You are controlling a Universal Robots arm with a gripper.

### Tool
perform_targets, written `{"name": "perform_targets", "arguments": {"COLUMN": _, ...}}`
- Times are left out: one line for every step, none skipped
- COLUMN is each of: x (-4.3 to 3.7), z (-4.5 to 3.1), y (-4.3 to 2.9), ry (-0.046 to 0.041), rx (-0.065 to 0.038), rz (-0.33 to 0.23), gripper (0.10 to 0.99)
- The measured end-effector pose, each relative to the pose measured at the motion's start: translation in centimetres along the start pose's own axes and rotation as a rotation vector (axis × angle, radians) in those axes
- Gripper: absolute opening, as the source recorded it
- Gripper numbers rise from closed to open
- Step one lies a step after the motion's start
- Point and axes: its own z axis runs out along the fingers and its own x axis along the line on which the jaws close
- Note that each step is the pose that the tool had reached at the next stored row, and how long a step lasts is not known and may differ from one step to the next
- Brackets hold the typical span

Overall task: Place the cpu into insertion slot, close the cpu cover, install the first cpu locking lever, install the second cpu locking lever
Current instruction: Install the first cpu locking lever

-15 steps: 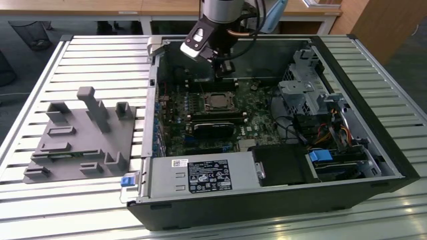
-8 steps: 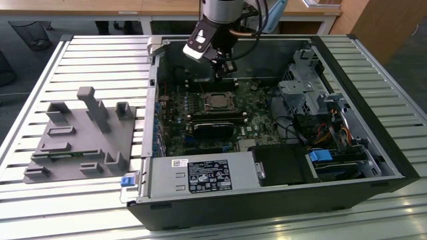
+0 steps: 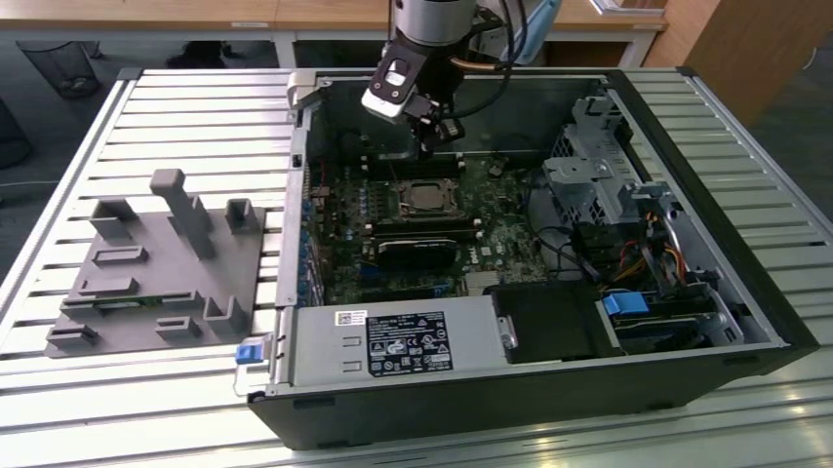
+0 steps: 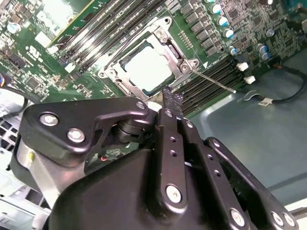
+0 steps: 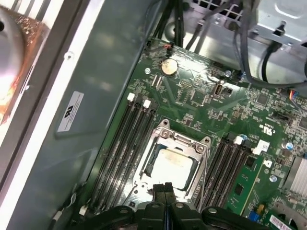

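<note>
The gripper (image 5: pixel 163 189) hangs just short of the socket, its jaws pressed together with nothing between them. Directly beyond the tips, in both wrist views, lies the cpu (image 5: pixel 171 167). It sits flat in the insertion slot (image 4: pixel 111 73), its pale metal face showing through the window of the cpu cover (image 4: pixel 173 51), which looks folded down over it. From the socket's corner a thin silver lever rod (image 4: pixel 216 81) slants out across the black memory slots (image 4: pixel 204 93); it seems unlatched. In the exterior view the gripper is at upper middle of the frame and the socket just below it at centre, inside the open computer case (image 3: pixel 521 400) on the slatted desk (image 3: pixel 195 107).
</note>
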Motion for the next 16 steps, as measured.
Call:
{"name": "perform_targets", "arguments": {"x": 0.00, "z": 0.00, "y": 0.00, "ry": 0.0004, "rx": 0.001, "rz": -0.011, "gripper": 0.106}}
{"name": "perform_targets", "arguments": {"x": 0.00, "z": 0.00, "y": 0.00, "ry": 0.0009, "rx": 0.001, "rz": -0.021, "gripper": 0.106}}
{"name": "perform_targets", "arguments": {"x": 0.00, "z": 0.00, "y": 0.00, "ry": 0.0012, "rx": 0.001, "rz": -0.030, "gripper": 0.106}}
{"name": "perform_targets", "arguments": {"x": 0.00, "z": 0.00, "y": 0.00, "ry": 0.0016, "rx": 0.002, "rz": -0.039, "gripper": 0.106}}
{"name": "perform_targets", "arguments": {"x": 0.00, "z": 0.00, "y": 0.00, "ry": 0.0020, "rx": 0.002, "rz": -0.049, "gripper": 0.106}}
{"name": "perform_targets", "arguments": {"x": 0.00, "z": 0.00, "y": 0.00, "ry": 0.0024, "rx": 0.003, "rz": -0.058, "gripper": 0.106}}
{"name": "perform_targets", "arguments": {"x": 0.00, "z": 0.00, "y": 0.00, "ry": 0.0028, "rx": 0.003, "rz": -0.067, "gripper": 0.106}}
{"name": "perform_targets", "arguments": {"x": 0.00, "z": 0.00, "y": 0.00, "ry": 0.0032, "rx": 0.004, "rz": -0.076, "gripper": 0.106}}
{"name": "perform_targets", "arguments": {"x": 0.00, "z": 0.00, "y": 0.00, "ry": 0.0035, "rx": 0.004, "rz": -0.085, "gripper": 0.106}}
{"name": "perform_targets", "arguments": {"x": 0.00, "z": 0.00, "y": 0.00, "ry": 0.0038, "rx": 0.005, "rz": -0.093, "gripper": 0.106}}
{"name": "perform_targets", "arguments": {"x": 0.00, "z": 0.00, "y": 0.00, "ry": 0.0042, "rx": 0.005, "rz": -0.100, "gripper": 0.106}}
{"name": "perform_targets", "arguments": {"x": 0.00, "z": 0.00, "y": 0.00, "ry": 0.0045, "rx": 0.006, "rz": -0.109, "gripper": 0.106}}
{"name": "perform_targets", "arguments": {"x": 0.00, "z": 0.00, "y": 0.00, "ry": 0.0048, "rx": 0.006, "rz": -0.116, "gripper": 0.106}}
{"name": "perform_targets", "arguments": {"x": 0.00, "z": 0.00, "y": 0.00, "ry": 0.0051, "rx": 0.006, "rz": -0.123, "gripper": 0.106}}
{"name": "perform_targets", "arguments": {"x": 0.00, "z": 0.00, "y": 0.00, "ry": 0.0054, "rx": 0.007, "rz": -0.130, "gripper": 0.106}}
{"name": "perform_targets", "arguments": {"x": 0.00, "z": 0.00, "y": 0.00, "ry": 0.0057, "rx": 0.007, "rz": -0.137, "gripper": 0.106}}
